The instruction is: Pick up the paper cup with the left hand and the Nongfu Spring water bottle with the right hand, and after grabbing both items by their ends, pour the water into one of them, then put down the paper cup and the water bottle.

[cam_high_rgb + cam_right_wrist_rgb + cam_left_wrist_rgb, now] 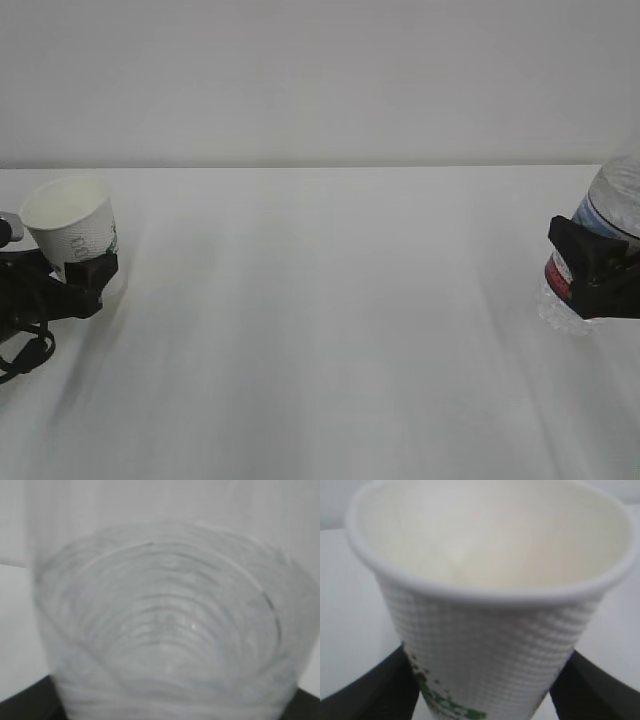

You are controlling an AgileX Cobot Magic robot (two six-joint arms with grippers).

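Note:
The paper cup is at the far left, white with green marks, its mouth tilted slightly left. My left gripper is shut on its lower part. In the left wrist view the cup fills the frame, cream and dry-looking inside, with a black finger pressed against each side. At the far right, my right gripper is closed around the label band of the Nongfu Spring water bottle, whose top is cut off by the frame edge. The clear ribbed bottle fills the right wrist view. No water stream shows.
The white table stretches between the two arms, and a plain pale wall stands behind its far edge. Black cables hang below the left gripper.

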